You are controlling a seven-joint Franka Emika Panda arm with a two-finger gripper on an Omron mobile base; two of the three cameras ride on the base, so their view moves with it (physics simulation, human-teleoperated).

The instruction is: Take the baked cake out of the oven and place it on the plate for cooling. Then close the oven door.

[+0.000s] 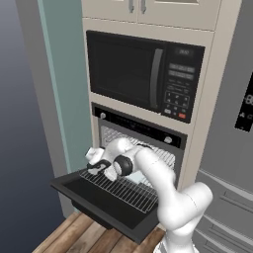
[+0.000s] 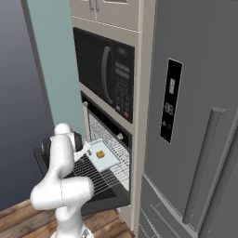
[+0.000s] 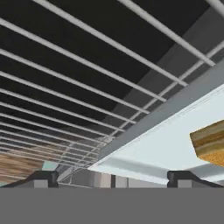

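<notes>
The black oven stands open, its door dropped flat and a wire rack pulled out over it. On the rack lies a pale blue tray carrying the small golden-brown cake, also seen as the cake on the tray. My gripper is open just above the rack, its dark fingertips wide apart at the tray's rim, with the cake off to one side and nothing held. From the left the gripper hovers over the rack's left part. The plate is out of view.
A black microwave with a keypad sits directly above the oven. A tall grey fridge stands close on the right. The lowered door juts out over the wooden floor. A teal wall panel borders the left.
</notes>
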